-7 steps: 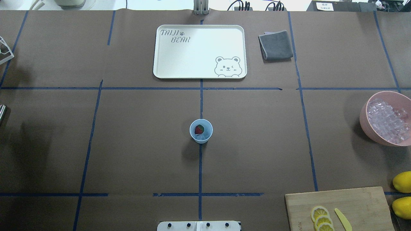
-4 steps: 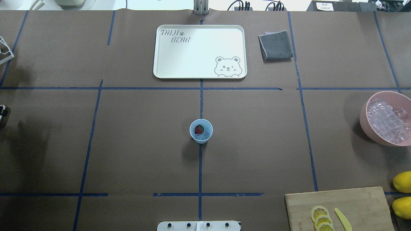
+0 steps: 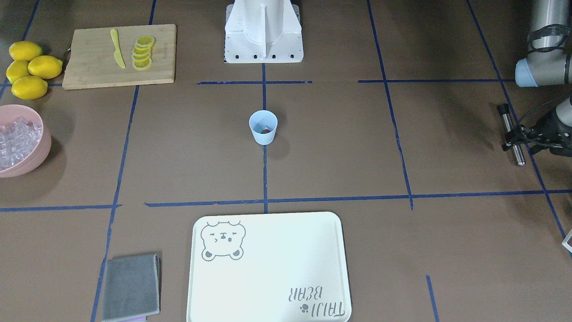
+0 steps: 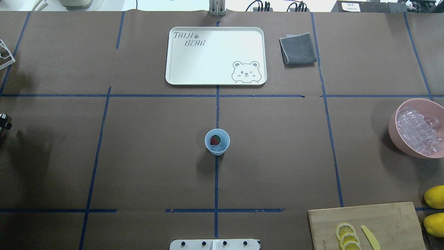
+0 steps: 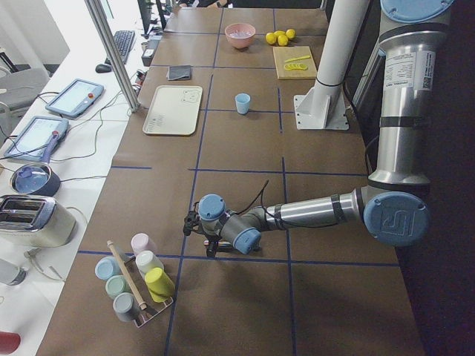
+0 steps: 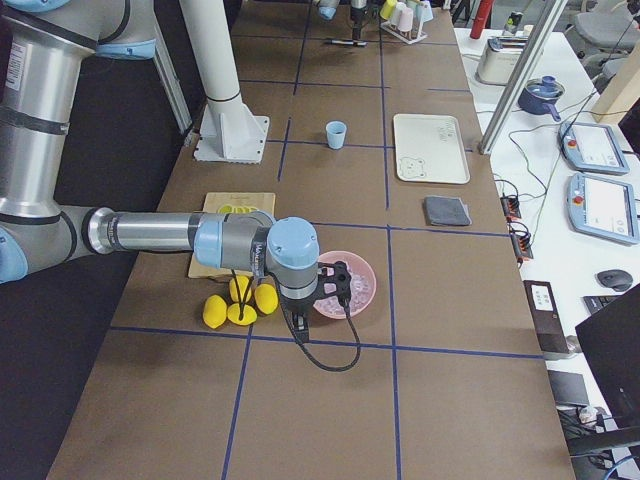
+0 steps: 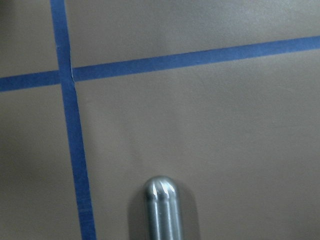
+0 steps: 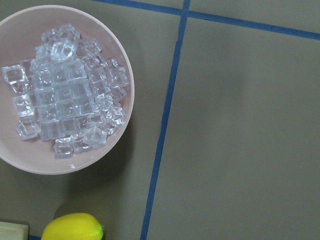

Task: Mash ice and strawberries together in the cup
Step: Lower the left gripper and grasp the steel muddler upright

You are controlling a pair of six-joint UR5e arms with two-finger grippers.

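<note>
The light-blue cup stands upright at the table's middle, on the central blue tape line. Inside it lie a red strawberry and some whitish ice. More ice fills the pink bowl at the robot's right. My left gripper is far out at the table's left end, closing on a metal rod, whose rounded tip lies on bare paper. My right gripper hovers beside the pink bowl; it is open.
A white bear tray and a folded grey cloth lie at the far side. A cutting board with lemon slices and a yellow knife sits near right, with lemons beside it. A rack of cups stands beyond the left gripper.
At the overhead view's left edge, the visible part of my left gripper has shifted slightly. The cup and its contents have not moved.
</note>
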